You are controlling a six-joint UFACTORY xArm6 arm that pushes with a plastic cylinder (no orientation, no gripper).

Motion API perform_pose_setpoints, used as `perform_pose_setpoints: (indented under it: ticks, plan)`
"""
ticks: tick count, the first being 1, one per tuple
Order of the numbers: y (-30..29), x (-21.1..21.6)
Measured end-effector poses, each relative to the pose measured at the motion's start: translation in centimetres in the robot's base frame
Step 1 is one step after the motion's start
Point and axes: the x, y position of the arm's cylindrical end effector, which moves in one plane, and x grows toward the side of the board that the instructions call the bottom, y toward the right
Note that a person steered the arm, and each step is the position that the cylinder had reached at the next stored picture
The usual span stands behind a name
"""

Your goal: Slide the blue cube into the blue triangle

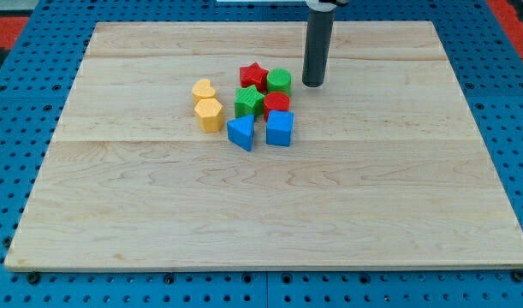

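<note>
The blue cube sits on the wooden board near the middle. The blue triangle lies just to its left, a narrow gap apart. My tip rests on the board above and to the right of the blue cube, just right of the green cylinder. It touches no block.
A red star, a green star and a red block cluster right above the two blue blocks. A yellow heart and a yellow hexagon lie to the left. Blue pegboard surrounds the board.
</note>
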Motion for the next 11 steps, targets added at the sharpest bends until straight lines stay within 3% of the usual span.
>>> perform_pose_setpoints:
  ticks: [2,4,6,8,10,11]
  plan:
    - [0.7,1.4]
    - [0.5,7.7]
    - [-0.3,9.8]
    - [-9.3,10.0]
    - [-13.4,7.4]
    - [-17.9,8.0]
